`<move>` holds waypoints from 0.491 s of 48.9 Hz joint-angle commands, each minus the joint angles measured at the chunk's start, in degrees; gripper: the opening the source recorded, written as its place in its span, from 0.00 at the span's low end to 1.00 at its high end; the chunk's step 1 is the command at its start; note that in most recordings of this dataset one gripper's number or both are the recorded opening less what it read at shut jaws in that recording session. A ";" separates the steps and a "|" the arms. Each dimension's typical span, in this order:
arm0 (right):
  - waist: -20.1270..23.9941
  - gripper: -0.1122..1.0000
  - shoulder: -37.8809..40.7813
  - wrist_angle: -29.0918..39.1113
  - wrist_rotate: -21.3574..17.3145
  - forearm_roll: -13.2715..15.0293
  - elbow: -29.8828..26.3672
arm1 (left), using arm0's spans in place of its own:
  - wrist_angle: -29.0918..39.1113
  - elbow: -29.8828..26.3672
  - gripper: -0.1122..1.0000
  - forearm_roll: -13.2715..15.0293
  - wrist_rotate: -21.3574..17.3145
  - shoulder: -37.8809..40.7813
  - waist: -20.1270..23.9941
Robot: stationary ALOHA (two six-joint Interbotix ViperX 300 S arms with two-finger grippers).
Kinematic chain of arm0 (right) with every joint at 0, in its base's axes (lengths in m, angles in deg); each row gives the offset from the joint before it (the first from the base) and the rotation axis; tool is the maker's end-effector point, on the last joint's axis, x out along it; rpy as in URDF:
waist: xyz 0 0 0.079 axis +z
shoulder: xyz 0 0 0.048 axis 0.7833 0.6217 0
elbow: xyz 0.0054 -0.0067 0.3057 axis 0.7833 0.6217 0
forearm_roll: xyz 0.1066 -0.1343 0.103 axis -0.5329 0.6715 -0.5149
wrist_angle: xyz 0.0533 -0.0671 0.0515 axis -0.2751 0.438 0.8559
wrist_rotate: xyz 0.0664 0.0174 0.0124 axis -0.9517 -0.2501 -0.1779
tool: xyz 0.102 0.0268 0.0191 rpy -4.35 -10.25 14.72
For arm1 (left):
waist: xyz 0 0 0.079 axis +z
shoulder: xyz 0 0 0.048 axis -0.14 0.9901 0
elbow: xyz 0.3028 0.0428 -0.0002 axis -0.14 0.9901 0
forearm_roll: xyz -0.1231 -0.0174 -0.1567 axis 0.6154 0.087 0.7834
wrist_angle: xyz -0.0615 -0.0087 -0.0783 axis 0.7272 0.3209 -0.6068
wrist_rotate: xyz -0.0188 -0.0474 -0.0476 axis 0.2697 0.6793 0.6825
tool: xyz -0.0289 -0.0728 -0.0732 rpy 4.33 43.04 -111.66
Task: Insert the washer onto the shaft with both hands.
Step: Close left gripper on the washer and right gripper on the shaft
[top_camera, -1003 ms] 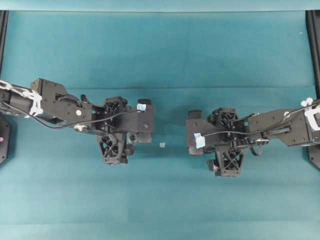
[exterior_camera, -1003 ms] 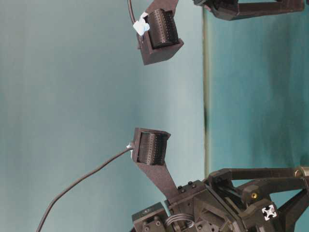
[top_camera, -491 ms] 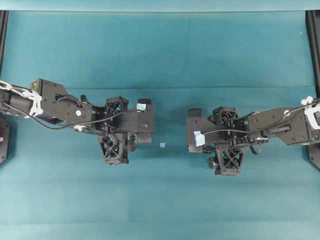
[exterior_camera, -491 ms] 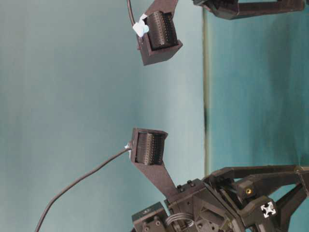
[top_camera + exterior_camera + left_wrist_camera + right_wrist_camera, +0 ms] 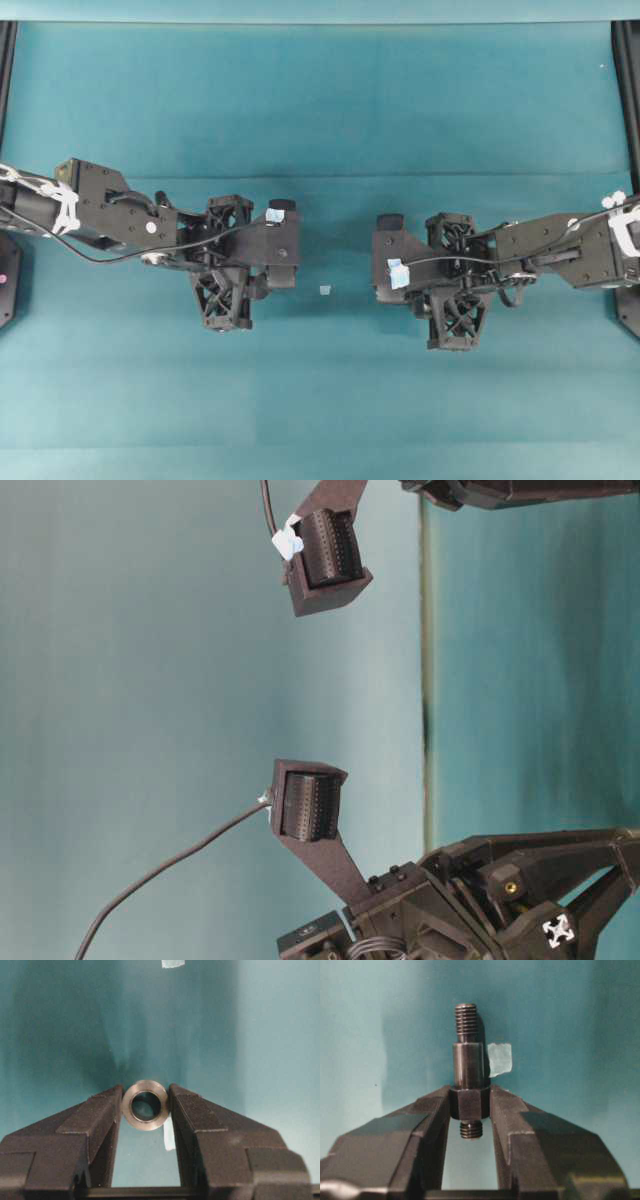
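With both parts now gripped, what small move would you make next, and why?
Probably lift both off the cloth. The left gripper pinches the washer, the right gripper clamps the shaft at its hex collar, and a wide gap separates them.

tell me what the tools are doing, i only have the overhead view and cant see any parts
Observer: The left tool has its fingertips against both sides of the washer, seen in the left wrist view.
Operator: and the shaft
Observer: The right tool is clamped on the hex collar of the shaft, threaded tip pointing away from the camera.
Operator: washer hole blocked by a finger
Observer: No, the dark centre hole shows fully between the fingers.
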 commanded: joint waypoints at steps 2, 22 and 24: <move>-0.70 0.11 0.00 0.26 0.70 0.35 0.00 | -0.18 -0.62 0.43 -0.09 -0.18 -0.62 0.18; -0.70 0.11 0.00 0.26 0.70 0.26 0.00 | -0.62 -0.70 0.43 -0.09 -1.49 -0.62 0.18; -0.70 0.11 0.09 0.26 0.70 0.35 0.00 | -0.62 -0.79 0.43 -0.09 -1.49 -0.62 0.09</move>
